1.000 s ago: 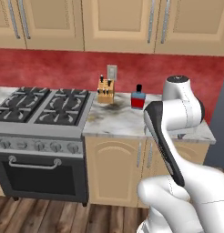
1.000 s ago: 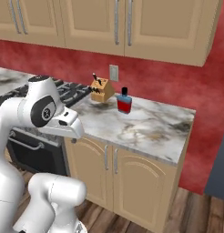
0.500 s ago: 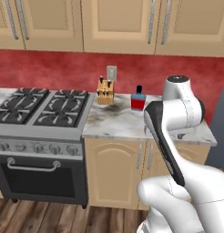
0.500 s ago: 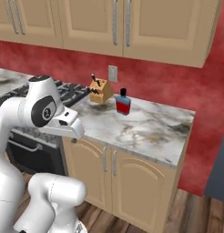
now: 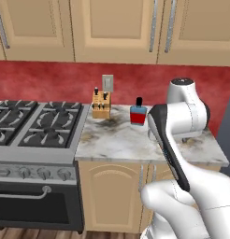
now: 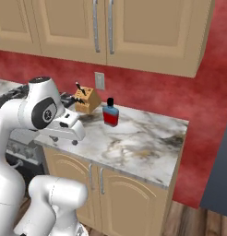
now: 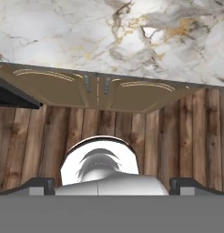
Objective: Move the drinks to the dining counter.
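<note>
While the hand [image 7: 112,184] hangs with its jaws spread wide and nothing between them, looking down over the surface [image 7: 109,36] edge, cabinet doors [image 7: 98,93] and wooden floor [image 7: 186,136]:
- blue bottle [image 5: 138,113]: on the surface, well beyond the hand, beside the knife block [image 5: 101,104].
- Progress: nothing delivered; grasp and carry outstanding.

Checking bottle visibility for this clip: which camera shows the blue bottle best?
The right base view: the blue bottle stands unblocked on the worktop beside the knife block. The left base view has it too, with the arm close alongside.
</note>
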Robot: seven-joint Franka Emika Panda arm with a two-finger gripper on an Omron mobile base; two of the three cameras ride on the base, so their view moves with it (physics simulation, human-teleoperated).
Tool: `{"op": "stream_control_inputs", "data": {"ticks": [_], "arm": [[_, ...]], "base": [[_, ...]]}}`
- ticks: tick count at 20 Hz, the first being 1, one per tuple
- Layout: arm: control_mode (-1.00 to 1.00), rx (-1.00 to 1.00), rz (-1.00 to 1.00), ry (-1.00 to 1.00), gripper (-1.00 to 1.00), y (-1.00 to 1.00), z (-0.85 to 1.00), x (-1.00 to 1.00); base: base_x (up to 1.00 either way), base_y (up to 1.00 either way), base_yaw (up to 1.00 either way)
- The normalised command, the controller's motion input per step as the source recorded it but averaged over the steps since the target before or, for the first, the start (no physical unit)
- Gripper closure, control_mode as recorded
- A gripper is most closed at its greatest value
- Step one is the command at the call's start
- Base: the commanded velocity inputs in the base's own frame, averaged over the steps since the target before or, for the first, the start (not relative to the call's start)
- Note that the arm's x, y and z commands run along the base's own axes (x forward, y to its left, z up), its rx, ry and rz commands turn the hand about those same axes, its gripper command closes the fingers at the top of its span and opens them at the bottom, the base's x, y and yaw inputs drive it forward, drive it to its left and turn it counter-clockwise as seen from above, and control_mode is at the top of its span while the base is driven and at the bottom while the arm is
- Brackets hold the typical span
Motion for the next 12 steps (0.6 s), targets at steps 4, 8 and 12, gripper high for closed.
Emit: {"op": "stream_control_inputs", "data": {"ticks": [4,8,12], "arm": [[1.00,0.00,0.00,0.00,-1.00,0.00,0.00,0.00],[1.00,0.00,0.00,0.00,-1.00,0.00,0.00,0.00],[-1.00,0.00,0.00,0.00,-1.00,0.00,0.00,0.00]], "base": [[0.41,0.00,-0.06],[0.30,0.00,-0.05],[0.00,0.00,0.00]]}}
